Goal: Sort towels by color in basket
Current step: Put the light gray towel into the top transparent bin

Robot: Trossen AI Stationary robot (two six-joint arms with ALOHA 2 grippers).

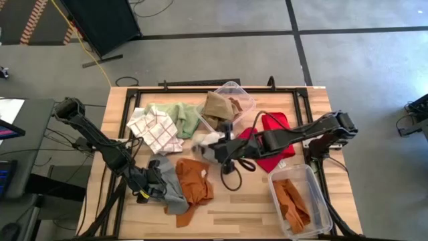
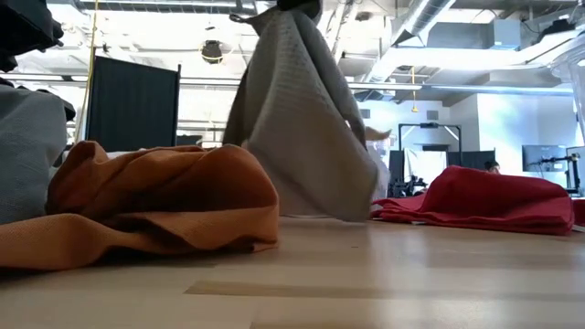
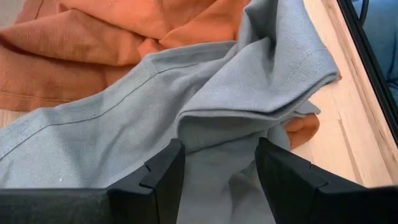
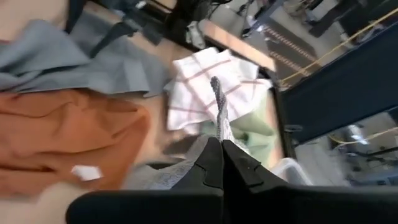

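Nearest the front edge of the table, a strip of bare wood is left open between the cloths and the rim; more free surface is seen in the middle front, between the rust orange towel and the clear bin at the front right corner. That bin is set close to the right edge and some rust orange cloth is held in it.

At the front left, the left gripper is lowered onto the grey-blue towel, and nothing is pinched between its partly spread fingers. The grey-blue towel is laid partly over the rust orange one, near the left rail.

In the middle of the table, the right gripper is pressed together on a pale grey towel, which is lifted and hangs in a cone with its lower hem at the wood. Just to its right a red towel is folded and heaped.

Farther back, a white checked towel and a pale green towel are crumpled side by side toward the left. At the back edge, a second clear bin is seen with a tan towel draped over its rim.
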